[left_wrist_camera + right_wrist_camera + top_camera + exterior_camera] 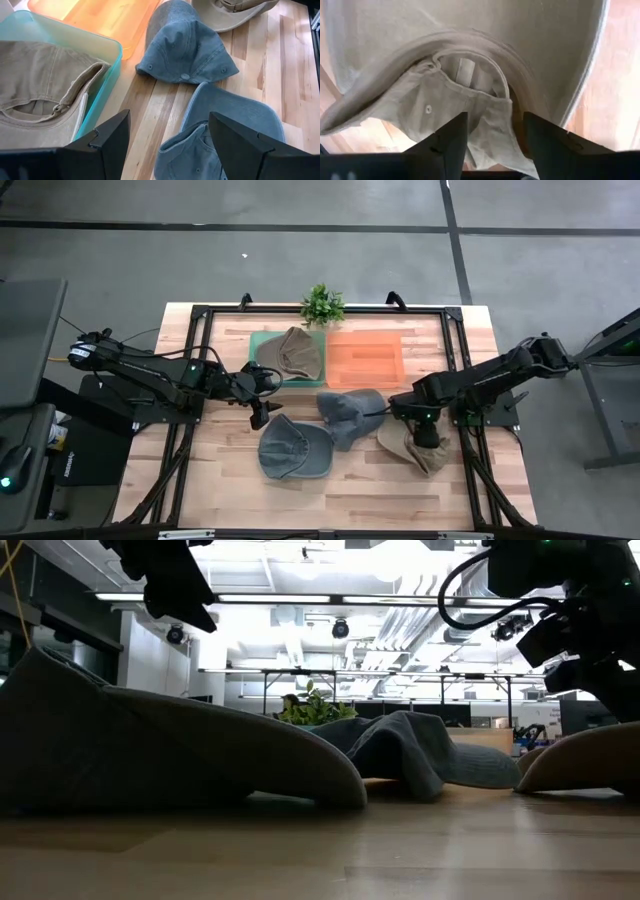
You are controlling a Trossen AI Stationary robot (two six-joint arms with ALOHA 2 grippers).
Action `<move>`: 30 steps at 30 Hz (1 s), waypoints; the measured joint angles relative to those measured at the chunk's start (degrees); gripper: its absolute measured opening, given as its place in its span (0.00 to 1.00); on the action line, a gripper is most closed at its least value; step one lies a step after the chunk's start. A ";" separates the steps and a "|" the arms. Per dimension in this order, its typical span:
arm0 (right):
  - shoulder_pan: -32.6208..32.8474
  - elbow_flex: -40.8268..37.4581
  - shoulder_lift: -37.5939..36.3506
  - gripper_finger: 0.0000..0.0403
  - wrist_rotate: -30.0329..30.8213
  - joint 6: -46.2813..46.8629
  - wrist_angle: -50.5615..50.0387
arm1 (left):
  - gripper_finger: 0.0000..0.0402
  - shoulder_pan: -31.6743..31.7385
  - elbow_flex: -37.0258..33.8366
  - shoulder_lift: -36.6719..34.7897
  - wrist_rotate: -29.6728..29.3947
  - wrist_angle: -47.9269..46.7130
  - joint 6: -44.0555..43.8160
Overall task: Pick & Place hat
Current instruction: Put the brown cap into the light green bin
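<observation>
Starting on the left, the left arm reaches in across the table, its left gripper [262, 412] hovering high with the jaws spread wide and nothing between them, just beside the green tray [258, 340] where a tan hat [298, 350] already lies crumpled. Right under and ahead of that gripper sits a blue cap [293, 448] on the bare wood, brim toward the middle of the table, and just beyond it a second blue hat [347, 412], slumped over itself near the empty orange tray [364, 358]. Moving right, here's the action: the right arm comes in from its side, elbow out, wrist bent down, and the right gripper [428, 430] hangs directly over the beige hat [415, 446] at the right end of the row. In its wrist view the fingers [445, 142] stand apart, straddling the folded crown and sweatband, with fabric bunched in the gap but not pinched. These hats look soft, light and floppy; they'll sag and fold rather than hold a shape, so a pinch on a thick double layer, the crown seam or the stiffer brim edge, looks the safest bite. A grab on a single loose layer would likely let the rest drape and drag across the wood. The cloth isn't slippery or fragile, so a firm squeeze should do no harm.
</observation>
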 joint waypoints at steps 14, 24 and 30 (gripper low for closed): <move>-0.20 8.15 0.00 0.49 9.14 -3.27 -8.06 | 0.62 0.01 0.01 0.00 -0.22 -0.02 0.07; -3.02 8.15 0.00 0.50 11.83 -1.95 -9.59 | 0.62 0.01 0.01 0.00 -0.31 0.01 0.10; -3.26 7.43 0.00 0.52 8.92 -5.74 -8.44 | 0.62 0.01 0.01 0.00 -0.31 -0.01 0.16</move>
